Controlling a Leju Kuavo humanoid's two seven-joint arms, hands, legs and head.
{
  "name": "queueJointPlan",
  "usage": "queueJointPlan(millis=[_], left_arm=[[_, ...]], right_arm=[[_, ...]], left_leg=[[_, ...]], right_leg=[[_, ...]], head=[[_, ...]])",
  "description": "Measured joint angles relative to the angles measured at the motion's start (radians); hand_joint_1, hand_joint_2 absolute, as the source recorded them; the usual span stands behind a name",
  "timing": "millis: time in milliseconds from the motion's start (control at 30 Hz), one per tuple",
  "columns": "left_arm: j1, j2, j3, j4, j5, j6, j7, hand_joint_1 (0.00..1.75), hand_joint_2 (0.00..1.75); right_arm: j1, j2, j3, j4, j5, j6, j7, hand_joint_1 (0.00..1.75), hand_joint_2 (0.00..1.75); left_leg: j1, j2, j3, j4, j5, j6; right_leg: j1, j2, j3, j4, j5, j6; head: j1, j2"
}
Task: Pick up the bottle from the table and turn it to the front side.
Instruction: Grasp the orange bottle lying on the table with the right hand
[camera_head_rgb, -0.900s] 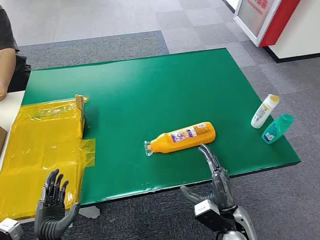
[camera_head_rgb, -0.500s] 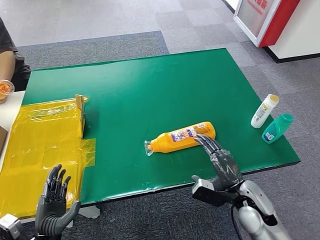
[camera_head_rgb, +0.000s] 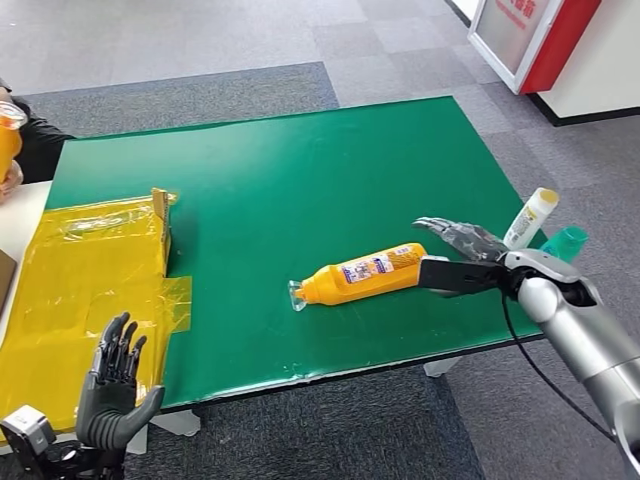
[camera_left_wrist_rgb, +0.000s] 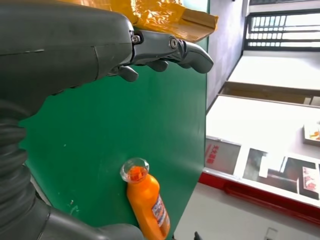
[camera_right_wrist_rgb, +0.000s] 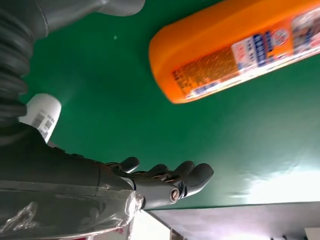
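Observation:
An orange bottle (camera_head_rgb: 366, 274) with a clear cap lies on its side on the green table (camera_head_rgb: 287, 180), cap toward the left; it also shows in the left wrist view (camera_left_wrist_rgb: 148, 201) and the right wrist view (camera_right_wrist_rgb: 234, 45). My right hand (camera_head_rgb: 458, 250) hovers open at the bottle's base end, fingers spread just right of it, holding nothing. My left hand (camera_head_rgb: 113, 385) is raised open near the table's front left edge, over the yellow plastic; its fingers (camera_left_wrist_rgb: 170, 50) are apart and empty.
A yellow plastic sheet (camera_head_rgb: 83, 290) with a small cardboard piece (camera_head_rgb: 160, 215) covers the table's left part. A white bottle (camera_head_rgb: 528, 220) and a teal bottle (camera_head_rgb: 562, 243) stand at the right edge behind my right arm. A person's arm (camera_head_rgb: 15, 140) holds an orange object at far left.
My right hand has swung from over the table's front edge up and right, still near the bottle's base end. The left hand rose slightly. The person lifted the orange object.

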Motion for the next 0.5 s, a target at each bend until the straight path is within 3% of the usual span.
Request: queueJointPlan(millis=[300,500], left_arm=[[-0.024,0.015,-0.016,0.032,0.009,-0.001,-0.004,0.00,1.75],[-0.036,0.021,-0.027,0.050,0.016,-0.001,-0.007,0.00,1.75]], right_arm=[[-0.200,-0.019,0.165,0.158,-0.079,0.122,0.041,0.00,1.75],[-0.241,-0.021,0.280,0.183,-0.185,0.155,0.077,0.00,1.75]], left_leg=[[0.000,0.000,-0.001,0.000,0.000,0.000],[0.000,0.000,-0.001,0.000,0.000,0.000]], right_leg=[[0.000,0.000,-0.001,0.000,0.000,0.000],[0.000,0.000,-0.001,0.000,0.000,0.000]], head=[[0.000,0.000],[0.000,0.000]])
